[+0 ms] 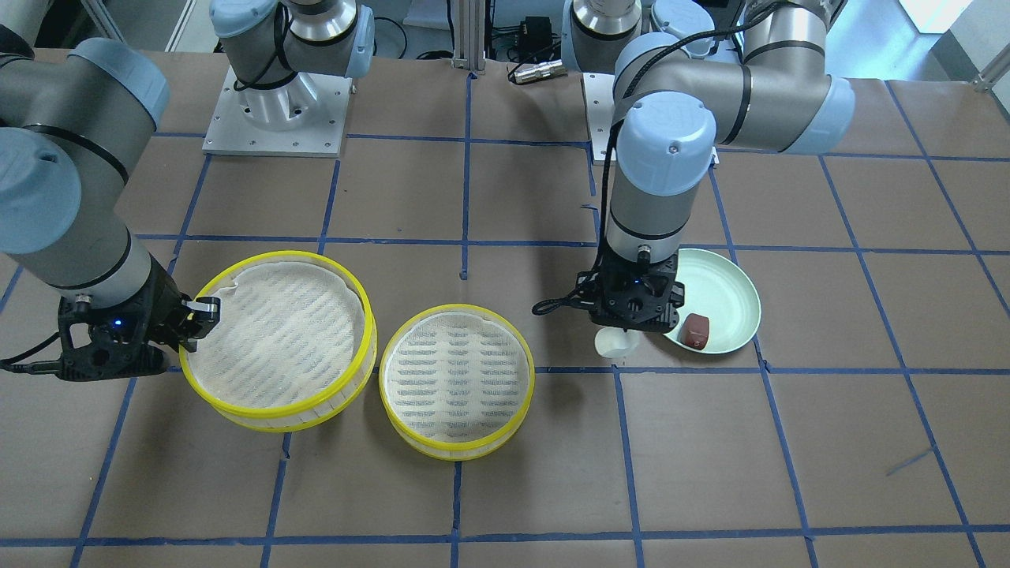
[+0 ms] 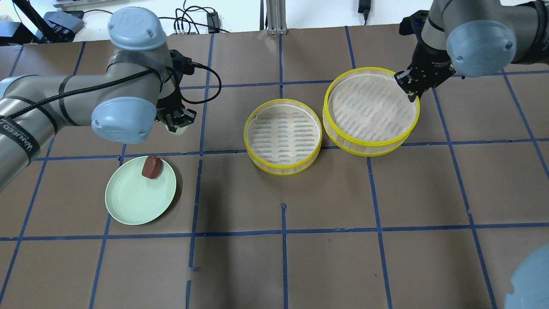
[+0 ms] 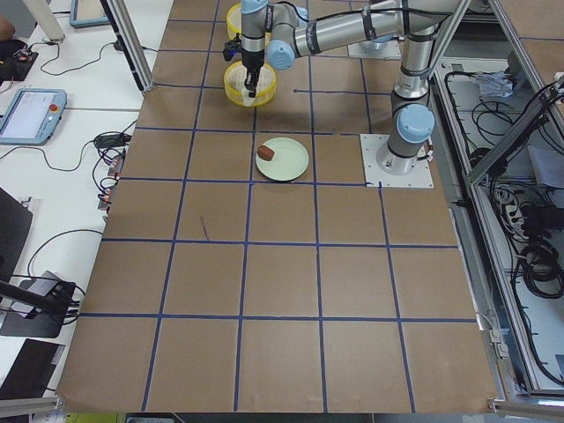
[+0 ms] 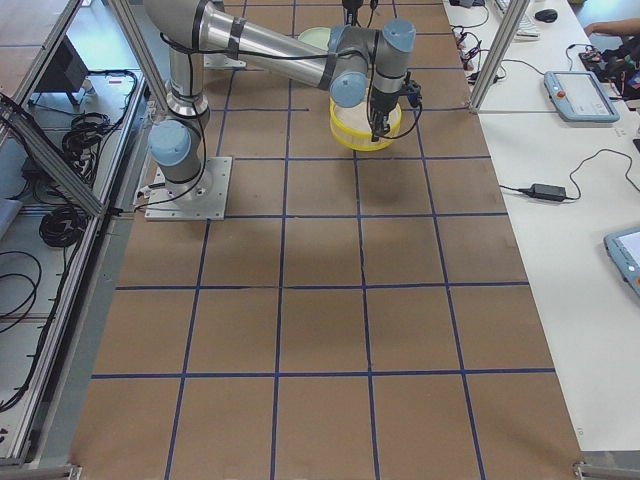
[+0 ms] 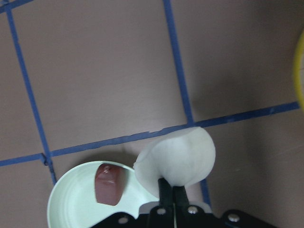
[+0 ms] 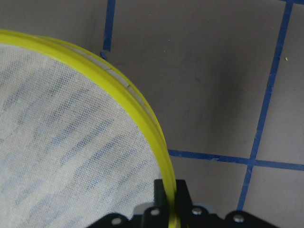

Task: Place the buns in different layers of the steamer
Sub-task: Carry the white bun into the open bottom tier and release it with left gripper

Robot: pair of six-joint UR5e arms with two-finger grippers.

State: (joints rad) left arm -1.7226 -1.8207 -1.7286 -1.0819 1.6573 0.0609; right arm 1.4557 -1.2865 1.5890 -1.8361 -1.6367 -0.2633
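We make out a faint "UR" logo on the blue joint cap (image 2: 136, 26) of the left arm (image 2: 85, 92). White lettering on its black band (image 2: 19, 139) is too blurred to read.

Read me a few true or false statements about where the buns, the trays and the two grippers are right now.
The left gripper holds the white bun. True.
The brown bun lies in a steamer tray. False: it lies on the green plate.
The right gripper grips a tray by its yellow rim. True.
The two trays are stacked. False: the other tray stands beside it.
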